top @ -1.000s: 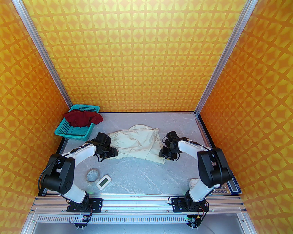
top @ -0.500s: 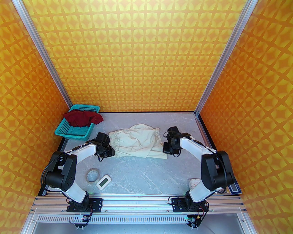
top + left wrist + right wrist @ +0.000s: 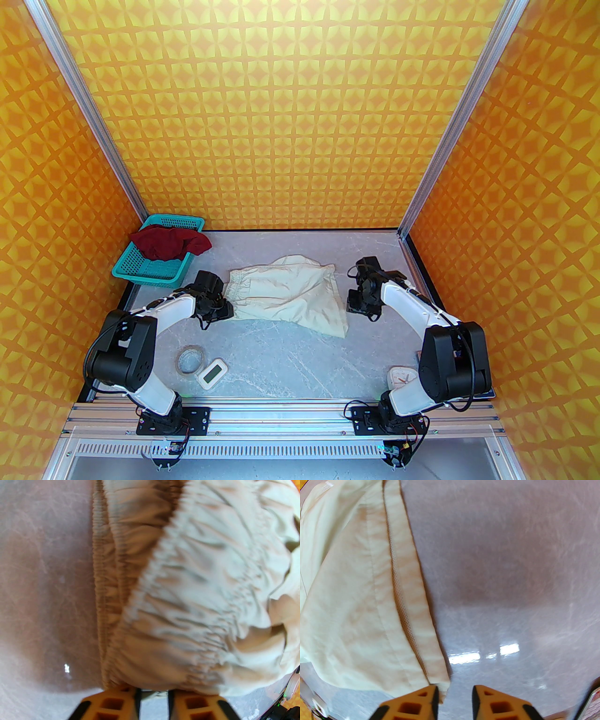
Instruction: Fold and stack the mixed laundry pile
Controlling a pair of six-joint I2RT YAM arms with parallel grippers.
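Cream elastic-banded cloth garment (image 3: 287,294) lies spread for folding; right gripper (image 3: 455,688), jaws apart, sits beside its hem (left gripper (image 3: 152,692), at the waistband: cannot tell).

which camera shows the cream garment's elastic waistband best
The left wrist view: the elastic waistband sits close up, ruffles plain. The top external view shows it small, at the cream garment's left end. The right wrist view shows the opposite hemmed edge.

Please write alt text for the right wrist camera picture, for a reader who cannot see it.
The right gripper, open and empty, hangs over the grey table just beside the hemmed edge of the cream garment. The garment lies spread on the left part of the picture.
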